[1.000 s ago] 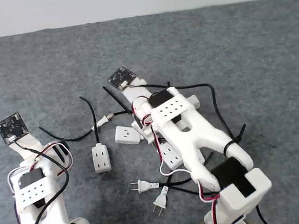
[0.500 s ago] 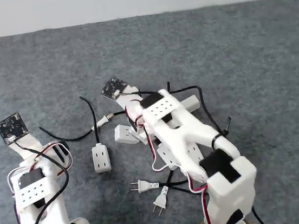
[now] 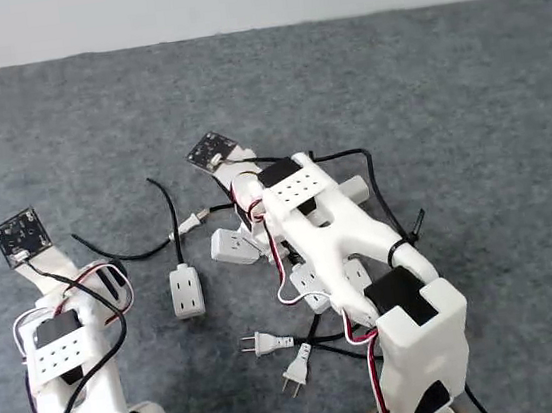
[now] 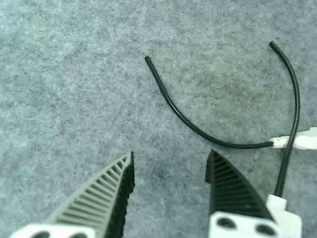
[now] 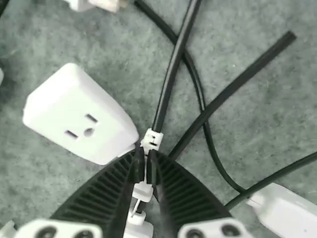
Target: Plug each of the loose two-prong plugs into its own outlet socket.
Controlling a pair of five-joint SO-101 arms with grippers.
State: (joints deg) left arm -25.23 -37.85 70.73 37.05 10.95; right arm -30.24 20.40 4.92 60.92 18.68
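White plug beneath shut right jaws beside outlet socket; left jaws spread over carpet.

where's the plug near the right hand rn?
Right wrist view: the plug lies beneath the closed fingers of the right hand, its black cord leading away from the hand, with a white outlet socket close beside it.

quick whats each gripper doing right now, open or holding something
left gripper: open, nothing between its fingers.
right gripper: closed, nothing between its fingers.
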